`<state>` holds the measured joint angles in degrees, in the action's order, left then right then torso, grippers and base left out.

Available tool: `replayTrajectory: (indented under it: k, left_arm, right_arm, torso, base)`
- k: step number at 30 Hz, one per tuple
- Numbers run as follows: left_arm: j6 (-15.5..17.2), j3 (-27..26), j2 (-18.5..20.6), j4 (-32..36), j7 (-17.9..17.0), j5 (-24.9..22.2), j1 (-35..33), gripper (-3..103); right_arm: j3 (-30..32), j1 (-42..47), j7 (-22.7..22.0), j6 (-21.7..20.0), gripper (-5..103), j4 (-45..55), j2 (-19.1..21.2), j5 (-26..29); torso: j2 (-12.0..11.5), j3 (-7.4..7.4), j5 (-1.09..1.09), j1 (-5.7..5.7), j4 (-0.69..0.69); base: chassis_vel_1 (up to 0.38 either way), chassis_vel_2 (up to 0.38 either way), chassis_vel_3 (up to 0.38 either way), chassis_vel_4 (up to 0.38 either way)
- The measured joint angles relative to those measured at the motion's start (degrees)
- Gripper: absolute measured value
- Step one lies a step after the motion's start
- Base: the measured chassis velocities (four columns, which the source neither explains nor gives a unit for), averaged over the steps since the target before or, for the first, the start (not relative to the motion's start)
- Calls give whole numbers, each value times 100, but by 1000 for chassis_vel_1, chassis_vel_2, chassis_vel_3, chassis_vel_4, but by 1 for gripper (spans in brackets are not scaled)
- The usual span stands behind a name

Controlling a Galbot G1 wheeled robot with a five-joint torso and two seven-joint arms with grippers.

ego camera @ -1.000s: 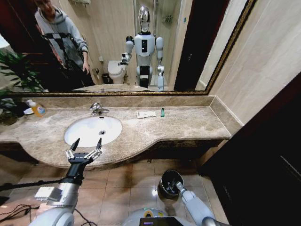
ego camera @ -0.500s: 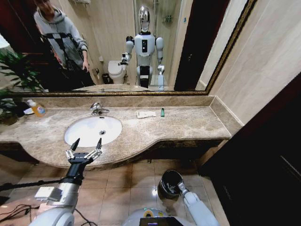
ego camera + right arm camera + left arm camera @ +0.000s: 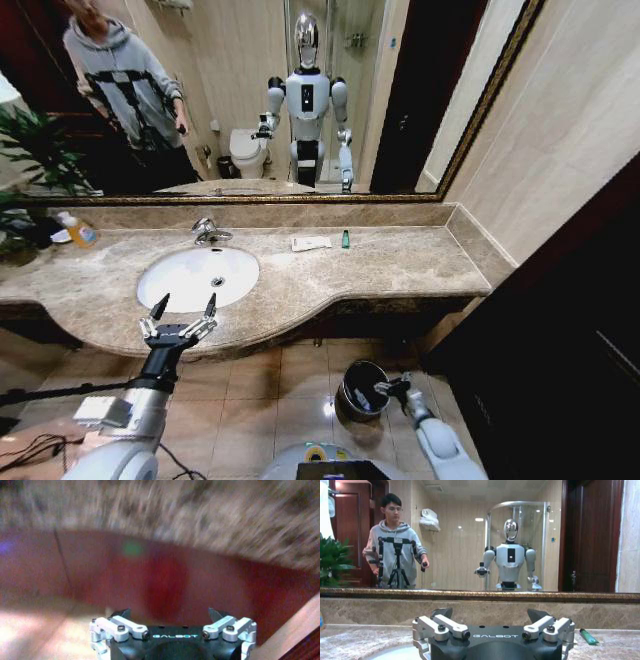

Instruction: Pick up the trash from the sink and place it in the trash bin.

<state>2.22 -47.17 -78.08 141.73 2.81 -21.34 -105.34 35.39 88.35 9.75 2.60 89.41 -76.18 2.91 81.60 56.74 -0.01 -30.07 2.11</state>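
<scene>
The white oval sink [image 3: 185, 278] sits in the marble countertop under a chrome faucet [image 3: 209, 232]. Behind and right of it, on the counter, lie a flat white packet [image 3: 311, 243] and a tiny green piece [image 3: 345, 239], the piece also visible in the left wrist view [image 3: 588, 636]. My left gripper [image 3: 181, 312] [image 3: 490, 615] hovers open and empty at the counter's front edge, just before the basin. The black trash bin [image 3: 347, 377] stands on the floor below. My right gripper [image 3: 395, 384] [image 3: 170, 614] is at the bin's right rim, open and empty.
An orange bottle [image 3: 79, 232] with a whitish cap stands at the counter's far left beside a plant [image 3: 14, 236]. A large mirror backs the counter. A dark door panel [image 3: 560, 330] bounds the right side. Tiled floor [image 3: 270, 385] lies open left of the bin.
My right arm has drawn back out of the bin, and its gripper now shows at the bin's right rim. The left arm has not moved.
</scene>
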Motion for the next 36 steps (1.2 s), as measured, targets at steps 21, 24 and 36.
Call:
replayTrajectory:
  k: [21, 24, 36]
  left_arm:
    - [0, 0, 0, 1, -1, 0, 0, 100]
    - [0, 0, 0, 0, -1, 0, 0, 100]
    - [0, -1, 0, 1, -1, 0, 0, 100]
  right_arm:
    - [655, 1514, -258, -92, 100, 3490, -363, 950]
    - [428, 1101, -327, -406, 100, 3831, -402, 1079]
    - [-65, -520, -632, -1537, 100, 3618, 140, 1574]
  torso:
    - [0, 1, 0, -1, -1]
    - [0, 1, 1, -1, 0]
    - [0, 1, 1, -1, 0]
  base:
    - [0, 0, 0, 0]
    - [0, 0, 0, 0]
    - [0, 0, 0, 0]
